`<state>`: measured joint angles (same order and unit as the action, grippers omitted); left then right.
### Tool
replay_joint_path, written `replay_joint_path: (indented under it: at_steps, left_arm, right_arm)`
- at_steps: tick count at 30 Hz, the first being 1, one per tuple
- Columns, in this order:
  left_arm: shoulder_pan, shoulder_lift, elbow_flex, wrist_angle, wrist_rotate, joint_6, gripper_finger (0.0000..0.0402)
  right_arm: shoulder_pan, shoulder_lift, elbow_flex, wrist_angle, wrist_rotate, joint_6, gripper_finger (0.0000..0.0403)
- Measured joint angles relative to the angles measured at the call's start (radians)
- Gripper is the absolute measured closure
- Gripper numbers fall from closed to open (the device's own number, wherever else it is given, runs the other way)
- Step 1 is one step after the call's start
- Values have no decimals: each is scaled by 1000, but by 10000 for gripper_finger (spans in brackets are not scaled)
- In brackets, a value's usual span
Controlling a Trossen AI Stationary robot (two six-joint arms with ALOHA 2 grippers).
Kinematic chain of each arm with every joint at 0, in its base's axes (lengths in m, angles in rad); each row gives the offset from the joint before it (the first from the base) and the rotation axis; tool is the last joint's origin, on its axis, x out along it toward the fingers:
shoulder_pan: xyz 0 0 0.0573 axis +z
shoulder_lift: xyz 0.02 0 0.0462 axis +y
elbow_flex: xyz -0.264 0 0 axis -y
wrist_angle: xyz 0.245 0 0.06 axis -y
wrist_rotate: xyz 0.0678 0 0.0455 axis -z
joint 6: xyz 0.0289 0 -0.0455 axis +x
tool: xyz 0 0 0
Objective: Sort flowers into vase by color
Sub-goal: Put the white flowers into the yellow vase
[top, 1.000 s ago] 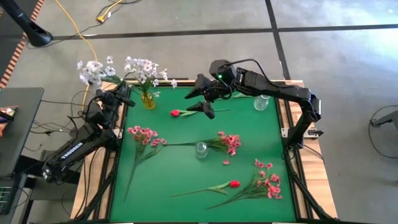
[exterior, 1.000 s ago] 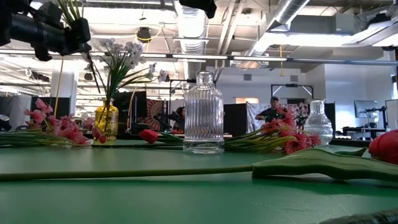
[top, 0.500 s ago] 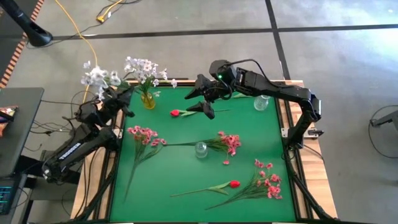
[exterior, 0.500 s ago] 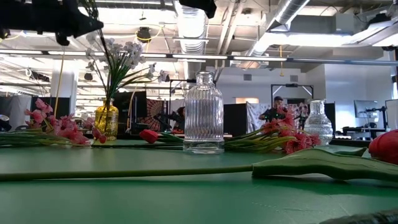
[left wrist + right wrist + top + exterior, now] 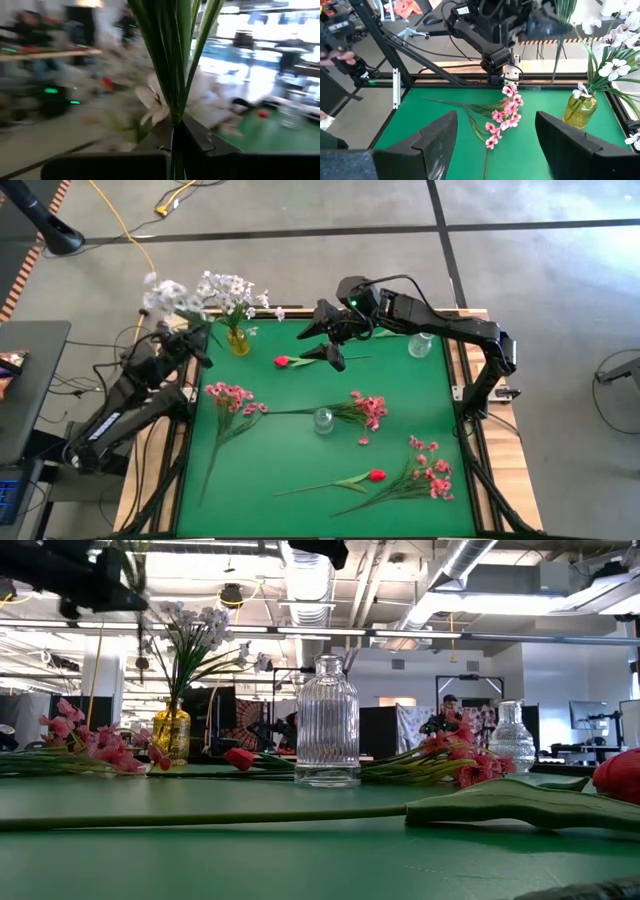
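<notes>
Here the left gripper (image 5: 183, 340) is hovering off the far left corner of the green desk (image 5: 300, 450), its fingers (image 5: 200, 137) pinched tight on the green stems of a whitish-lavender cluster (image 5: 168, 298), whose blooms are fanning out just beyond the fingertips. Right beside those blooms, a yellow vase (image 5: 238, 340) is standing on the desk with another whitish-lavender bunch (image 5: 230, 288) already in it. The right gripper (image 5: 322, 340) is hanging over the far middle of the desk, its fingers (image 5: 437, 135) partly open and gripping nothing; just below and beside them a red bud (image 5: 283, 361) is lying on the mat. Further from those fingers, a pink spray (image 5: 232, 396) is lying towards the left arm, a second pink spray (image 5: 368, 408) is resting with its stems touching or just beside a clear ribbed vase (image 5: 323, 420), and a third pink spray (image 5: 430, 470) and another red bud (image 5: 376, 476) are lying near the desk's near edge. Another clear vase (image 5: 420, 344) is standing by the right arm.
</notes>
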<state>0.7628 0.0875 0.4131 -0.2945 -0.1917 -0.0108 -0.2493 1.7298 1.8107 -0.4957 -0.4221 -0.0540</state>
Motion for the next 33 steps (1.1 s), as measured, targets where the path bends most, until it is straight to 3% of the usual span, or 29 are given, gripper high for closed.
replay_joint_path:
  at_steps: [6,11,18,25,33]
  left_arm:
    - [0,-72,59,-87,-157,36,401]
    - [0,-83,70,-127,-273,-24,401]
    - [-1,-81,-42,-3,-230,-123,401]
    - [-1,-81,-215,399,-174,-91,401]
    - [0,-81,-267,445,-212,-91,401]
  right_arm:
    - [0,0,0,-6,0,-1,108]
    - [-2,0,0,-2,1,-20,108]
    - [-2,0,0,19,2,-30,108]
    - [-2,0,0,18,2,-34,108]
    - [-2,0,0,18,2,-33,108]
